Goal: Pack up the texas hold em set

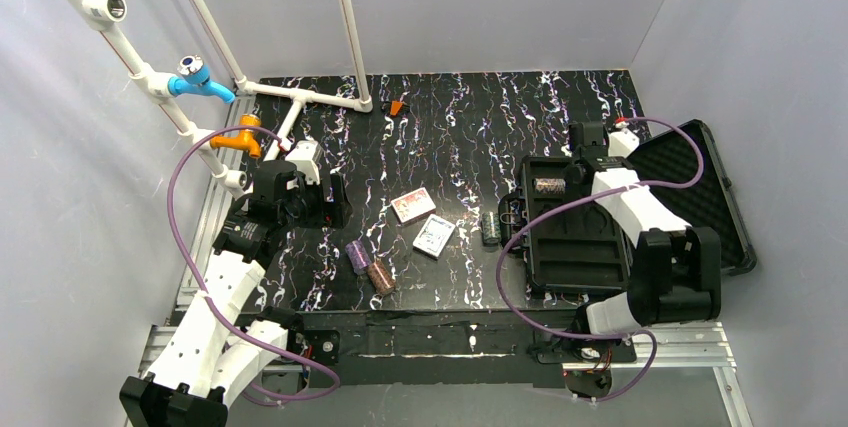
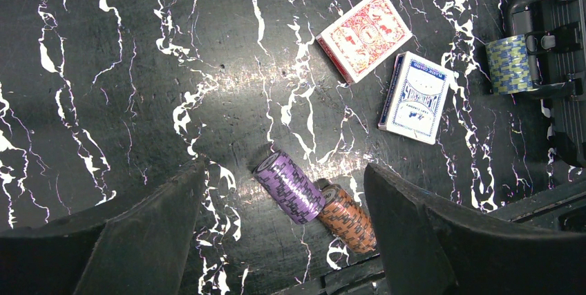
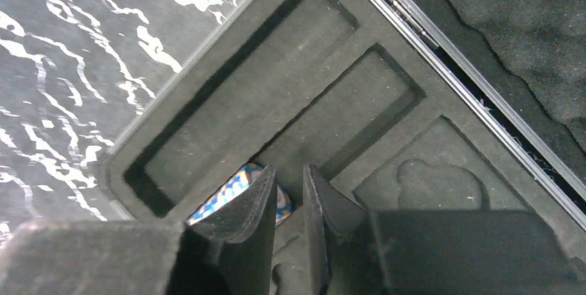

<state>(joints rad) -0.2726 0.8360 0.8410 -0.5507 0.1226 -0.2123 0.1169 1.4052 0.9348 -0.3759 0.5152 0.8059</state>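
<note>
Red deck point(image 2: 364, 34) pattern crisp from left wrist; blurred overhead

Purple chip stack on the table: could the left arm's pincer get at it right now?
Probably yes. The open left pincer hovers over the purple chip stack, with nothing covering it. The brown chip stack lying against its end might crowd one finger.

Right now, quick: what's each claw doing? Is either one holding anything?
Left claw: wide open, holding nothing.
Right claw: nearly closed, nothing between its fingers, low over the foam of the case.
</note>
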